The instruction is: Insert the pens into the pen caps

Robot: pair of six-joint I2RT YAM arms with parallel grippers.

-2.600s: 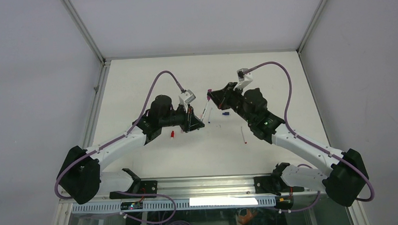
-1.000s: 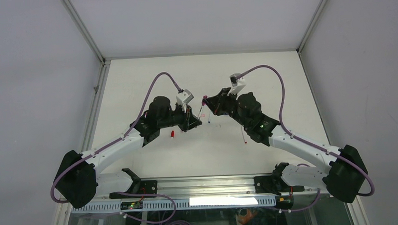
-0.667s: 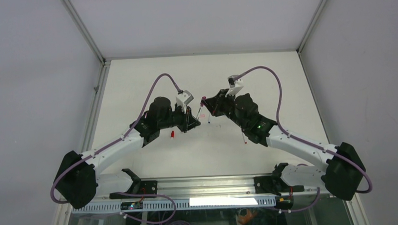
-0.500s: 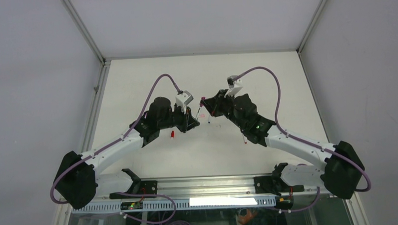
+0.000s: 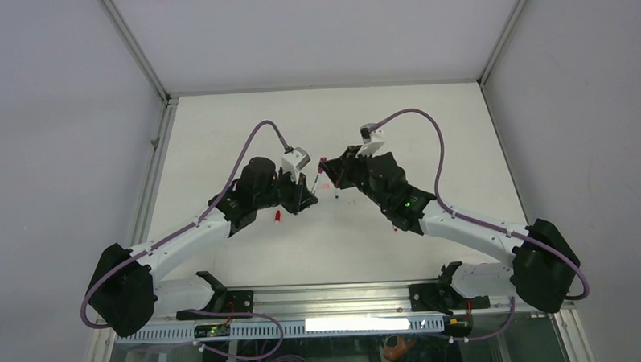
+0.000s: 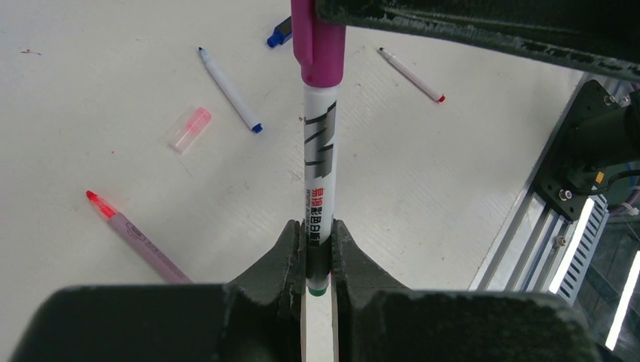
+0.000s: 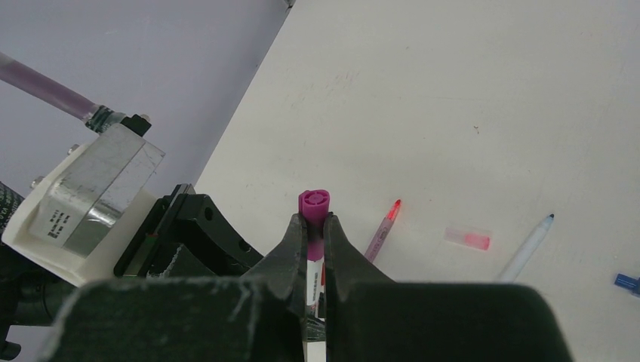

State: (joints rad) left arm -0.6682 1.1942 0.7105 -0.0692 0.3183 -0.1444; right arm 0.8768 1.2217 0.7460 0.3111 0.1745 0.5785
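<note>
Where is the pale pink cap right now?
Left wrist view, left of centre: the pale pink cap lies on the table between the red-tipped pen and the blue-tipped pen.

The left arm and right arm have white tubular links and bulky black joint housings. A purple cable runs along each to a white-and-silver camera block at the wrist. The left hand and right hand are matte black with wedge-shaped fingers. A green light glows on the right arm. Black bases sit bolted on a silver rail.
</note>
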